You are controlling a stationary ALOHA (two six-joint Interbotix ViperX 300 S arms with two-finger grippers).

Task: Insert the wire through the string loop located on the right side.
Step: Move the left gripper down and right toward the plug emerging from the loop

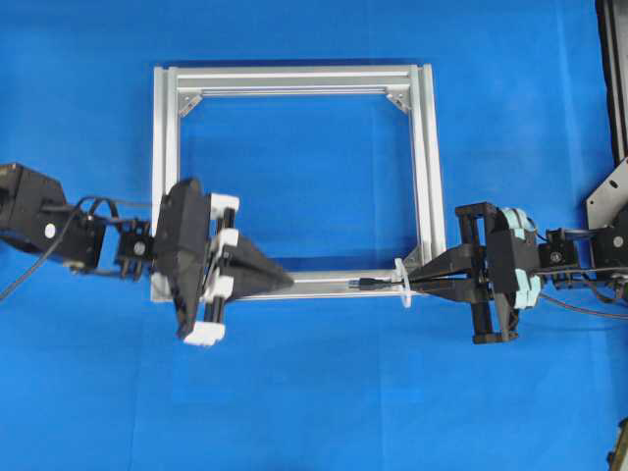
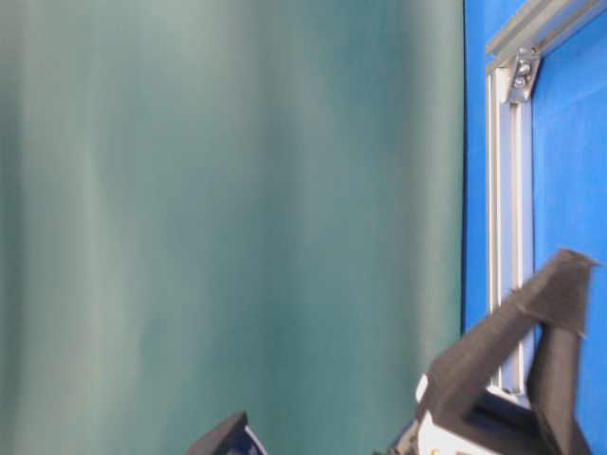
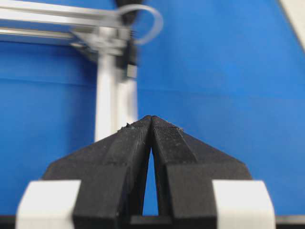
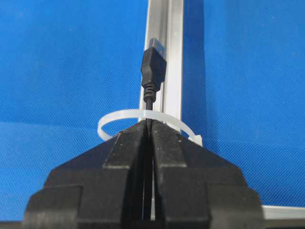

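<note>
While R pincer (image 4: 148,125) clamps wire (image 4: 153,71) thru string loop (image 4: 119,119), L pincer (image 3: 151,119) closed, empty.

The thin black wire with a small rectangular plug (image 4: 153,67) passes through the whitish translucent string loop (image 4: 125,116), its plug pointing toward nine o'clock beyond it.

Robotics lab bench. Flat blue cloth (image 1: 314,412) covers the whole work surface. Square aluminium frame (image 1: 424,177) lies on it like a test fixture. Two robot arms (image 1: 59,221) reach in from opposite sides. Plain teal-green curtain (image 2: 228,209) forms the backdrop.
</note>
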